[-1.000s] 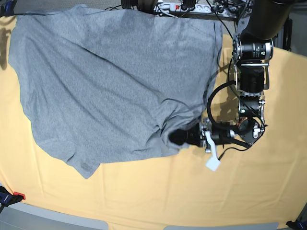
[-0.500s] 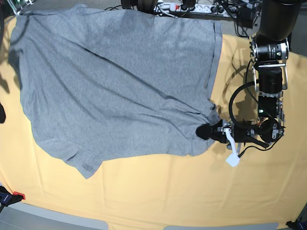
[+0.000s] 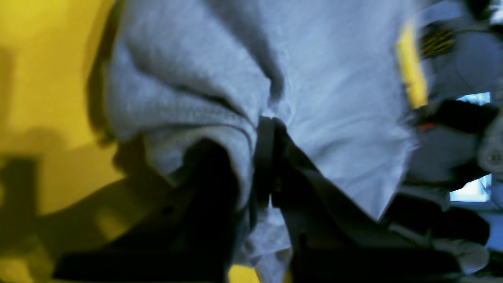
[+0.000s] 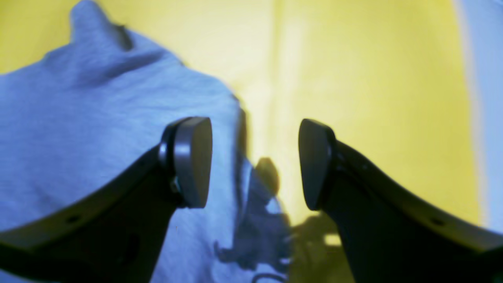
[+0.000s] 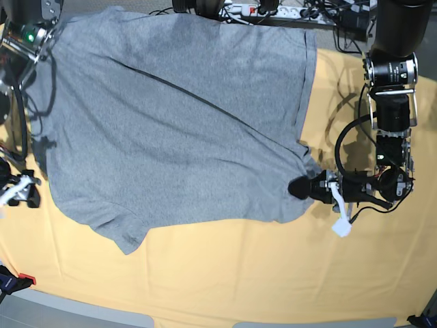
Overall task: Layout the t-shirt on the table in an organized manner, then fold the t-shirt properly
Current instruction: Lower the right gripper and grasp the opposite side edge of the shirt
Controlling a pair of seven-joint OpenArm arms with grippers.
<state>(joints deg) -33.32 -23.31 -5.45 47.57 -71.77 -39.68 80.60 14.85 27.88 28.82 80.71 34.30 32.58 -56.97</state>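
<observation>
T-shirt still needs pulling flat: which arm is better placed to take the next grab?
Right. The right gripper is open over the t-shirt edge, holding nothing. The left gripper is shut on a corner, likely best kept as anchor.

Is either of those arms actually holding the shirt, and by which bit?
The left gripper pinches the t-shirt by a bottom corner. The right gripper is open, holding nothing.

Bare table [image 5: 225, 273] below t-shirt [image 5: 171, 116]; power strip [image 5: 263, 10] crowds far edge.
</observation>
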